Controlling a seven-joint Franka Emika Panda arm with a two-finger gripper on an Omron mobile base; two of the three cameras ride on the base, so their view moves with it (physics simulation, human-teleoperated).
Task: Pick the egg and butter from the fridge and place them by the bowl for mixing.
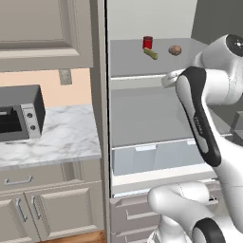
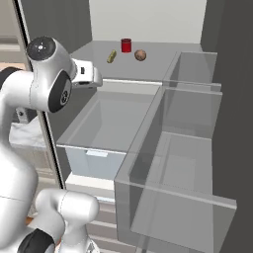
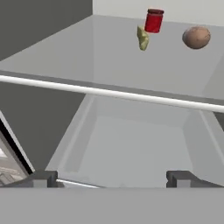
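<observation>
Fridge (image 1: pixel 142 118) stands open, grey walls, pale grey shelves inside. On the top shelf (image 3: pixel 87 52) three small things sit near the back wall: red can (image 3: pixel 153 20), butter (image 3: pixel 142 38), egg (image 3: pixel 196 37). In the hand view the butter, an olive-yellow stick, lies at about 7 o'clock of the can, just beside it and seemingly touching or nearly so; contact cannot be told. The egg, tan-brown and oval, lies at about 3 to 4 o'clock of the can, apart from it and from the butter. In the left base view the order is the same: can (image 1: pixel 147 42), butter (image 1: pixel 151 54) below it, egg (image 1: pixel 175 50) to 3 o'clock. In the right base view the butter (image 2: pixel 111 57) is at 8 o'clock of the can (image 2: pixel 126 45) and the egg (image 2: pixel 140 55) at 4 o'clock. Gripper (image 3: pixel 111 178): the two dark fingertips stand far apart at the bottom of the hand view, jaws wide, nothing between them, nothing held. It hangs in front of the shelf edge, well short of all three items, looking over the white front rail (image 3: pixel 109 92) and down into the compartment below. A translucent bluish drawer (image 1: pixel 156 156) sits lower in the fridge. At 9 o'clock of the fridge in the left base view, a marble counter (image 1: pixel 61 137) carries a dark microwave (image 1: pixel 19 114), beige panelled cabinets (image 1: pixel 42 28) above and below. Door bins (image 2: pixel 173 163), clear, at 3 o'clock in the right base view.
</observation>
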